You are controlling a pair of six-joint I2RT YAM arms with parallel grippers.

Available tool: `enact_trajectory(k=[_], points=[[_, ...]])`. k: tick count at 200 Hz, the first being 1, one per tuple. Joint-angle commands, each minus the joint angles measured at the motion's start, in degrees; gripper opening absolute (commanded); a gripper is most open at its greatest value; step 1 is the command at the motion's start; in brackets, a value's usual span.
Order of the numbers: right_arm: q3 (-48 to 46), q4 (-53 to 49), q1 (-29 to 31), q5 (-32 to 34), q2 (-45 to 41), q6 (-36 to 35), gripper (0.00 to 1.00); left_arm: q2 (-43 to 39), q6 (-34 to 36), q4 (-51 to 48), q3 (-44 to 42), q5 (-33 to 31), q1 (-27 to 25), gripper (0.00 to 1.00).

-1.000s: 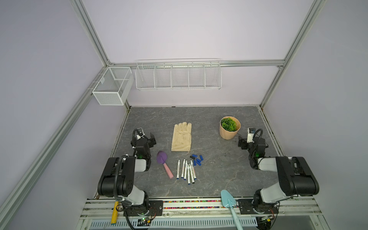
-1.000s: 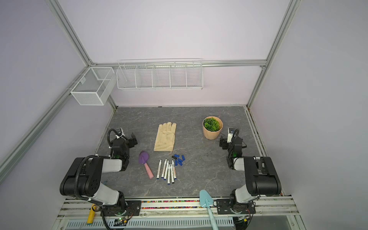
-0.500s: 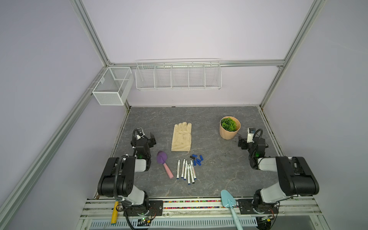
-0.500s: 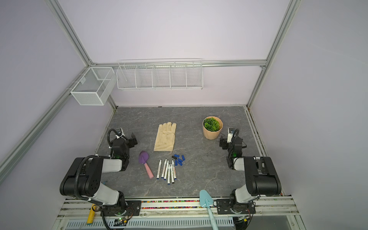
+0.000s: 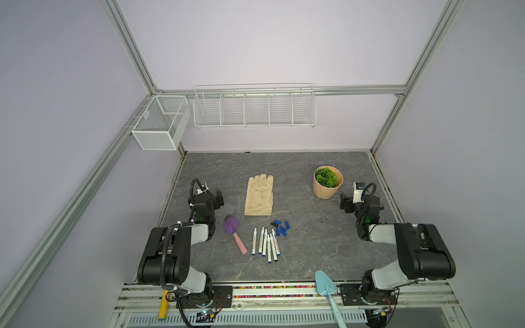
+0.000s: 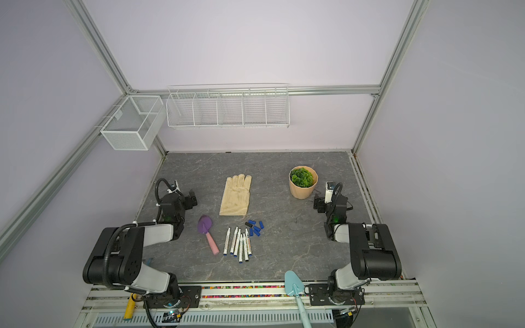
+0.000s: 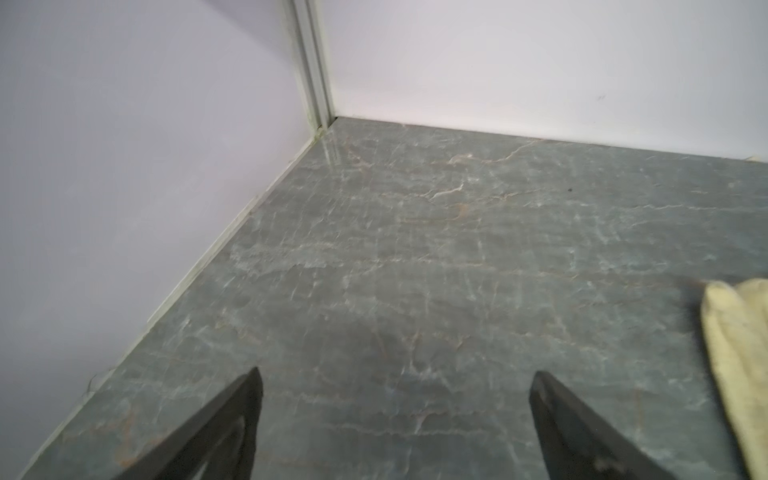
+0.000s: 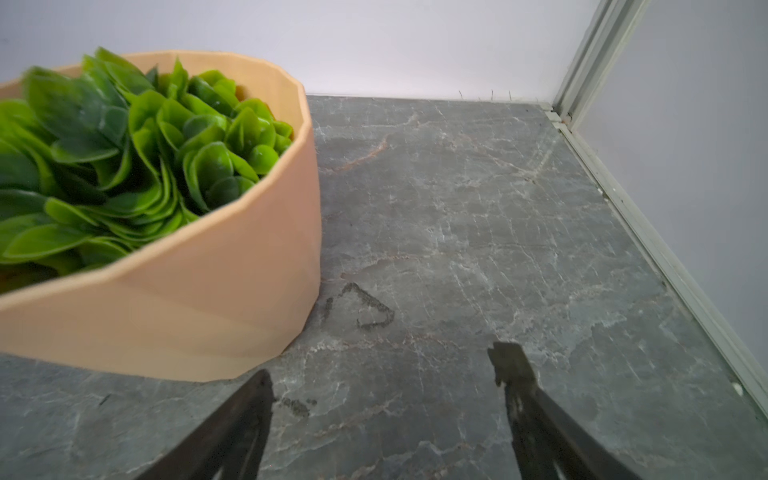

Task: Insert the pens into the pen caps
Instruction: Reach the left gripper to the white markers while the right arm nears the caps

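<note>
The six pens [image 5: 267, 244] lie flat near the front middle of the table [image 5: 312, 250], a dark grey surface veined like stone. They are slim white barrels with small printed labels, set close side by side and fanning slightly, in both top views. Just beside their far ends sits a loose cluster of caps [image 5: 282, 228], short stubby plastic cylinders, several of them blue and one black. None is on a pen. To the left of the pens rests a trowel [image 5: 230, 224] with a purple scoop-shaped blade and a smooth pink handle. Behind them a cream fabric glove [image 5: 259, 196] lies flat with its fingers pointing to the back wall. The left gripper [image 7: 395, 376] hangs low over bare table at the left side, its two dark tapered fingers spread wide with nothing between them, and the glove's edge is off to one side. The right gripper [image 8: 385, 363] is likewise spread wide and empty, close above the table just beside a faceted peach pot [image 8: 187, 299] filled with glossy green leaves [image 8: 124, 158]. Both grippers are well apart from the pens and caps. A white wire rack [image 5: 254, 108] and a mesh box [image 5: 159, 125] hang on the frame behind.
</note>
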Motion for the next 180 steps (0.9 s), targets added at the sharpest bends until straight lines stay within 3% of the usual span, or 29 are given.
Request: enact_trajectory(k=[1, 22, 44, 68, 108, 143, 180], points=[[12.12, -23.00, 1.03, -1.85, -4.74, 0.85, 0.96, -7.26, -2.50, -17.41, 8.89, -2.45, -3.00, 0.99], [11.85, -20.92, 2.39, -1.13, -10.44, 8.07, 0.97, -13.47, -8.54, -13.55, 4.75, -9.52, -9.42, 0.99], [13.15, -27.48, 4.13, 5.99, -18.89, 14.51, 0.95, -19.64, -19.74, -27.48, 5.59, -10.95, -15.12, 0.99], [18.05, -38.98, 5.61, 10.67, -24.29, 14.84, 0.93, -27.35, -25.24, -38.41, 2.23, -12.74, -27.45, 0.99], [23.11, -48.34, 7.57, 14.81, -27.28, 17.37, 0.88, -39.21, -37.43, -53.14, -4.52, -6.09, -42.14, 1.00], [25.84, -50.33, 16.42, 17.73, -24.06, 15.37, 0.88, -40.35, -36.66, -59.55, -5.99, 2.87, -45.21, 0.95], [28.15, -52.14, 27.74, 23.27, -20.01, 14.04, 0.91, -31.52, -36.23, -59.96, -3.04, 6.90, -45.93, 0.94]])
